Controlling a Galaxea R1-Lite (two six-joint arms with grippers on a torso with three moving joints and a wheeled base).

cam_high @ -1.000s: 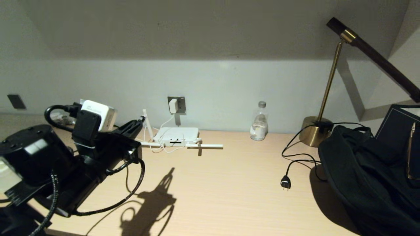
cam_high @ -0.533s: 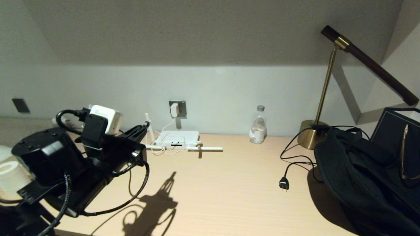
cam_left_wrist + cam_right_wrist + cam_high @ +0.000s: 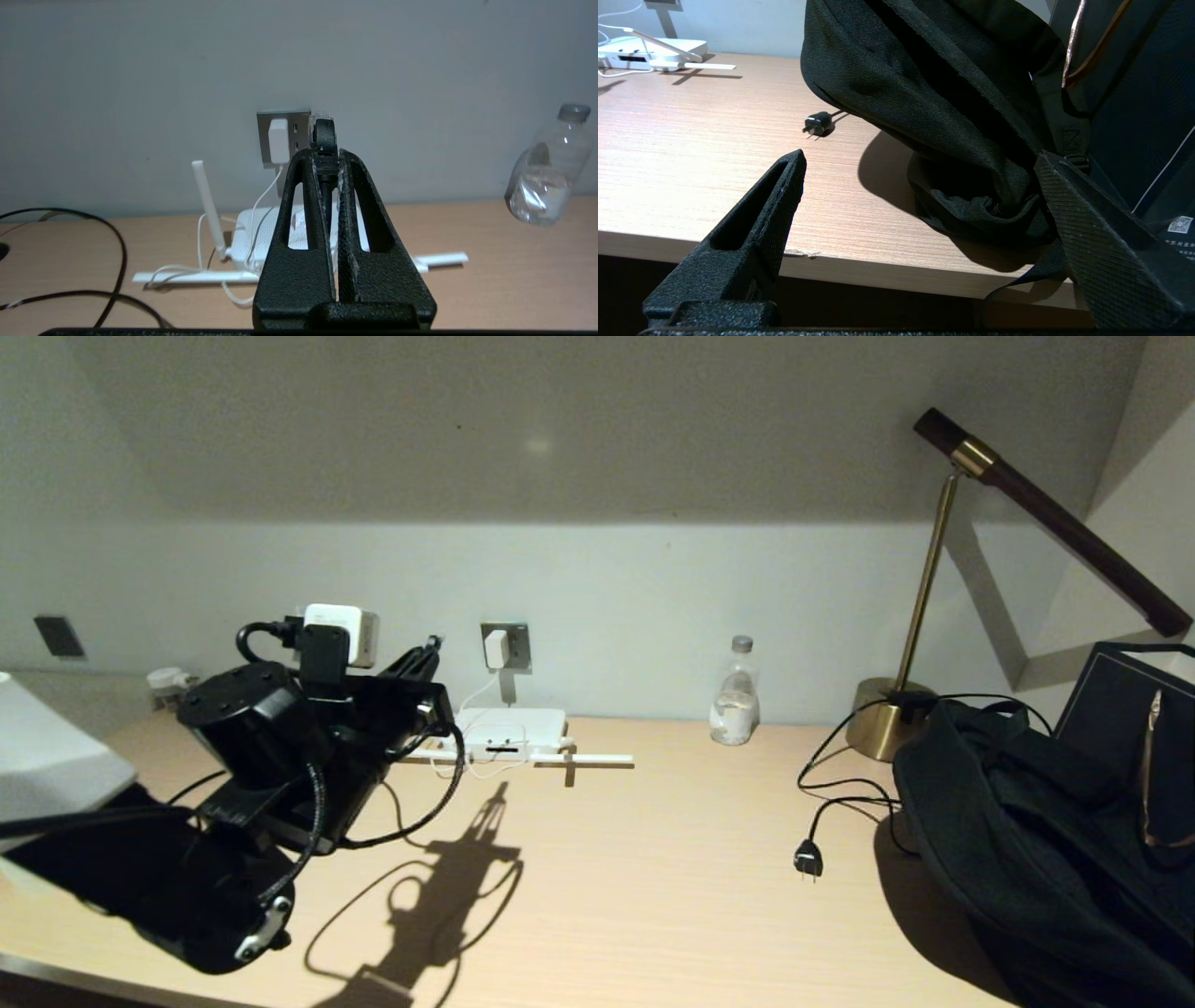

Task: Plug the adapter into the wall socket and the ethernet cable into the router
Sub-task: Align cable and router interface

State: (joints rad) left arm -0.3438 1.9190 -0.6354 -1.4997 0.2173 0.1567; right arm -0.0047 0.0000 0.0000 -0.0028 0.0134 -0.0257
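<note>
Pinching the black cable (image 3: 325, 184) tight, left gripper (image 3: 325, 151) near the router (image 3: 509, 730) by the desk's (image 3: 653, 859) back edge, right gripper (image 3: 920, 186) wide open.

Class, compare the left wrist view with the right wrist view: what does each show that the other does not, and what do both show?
Only the left wrist view: the left gripper shut on the ethernet cable, the adapter in the wall socket, and a bottle.

Only the right wrist view: the open right gripper, a black bag and a black plug.

Both: the router on the desk.
</note>
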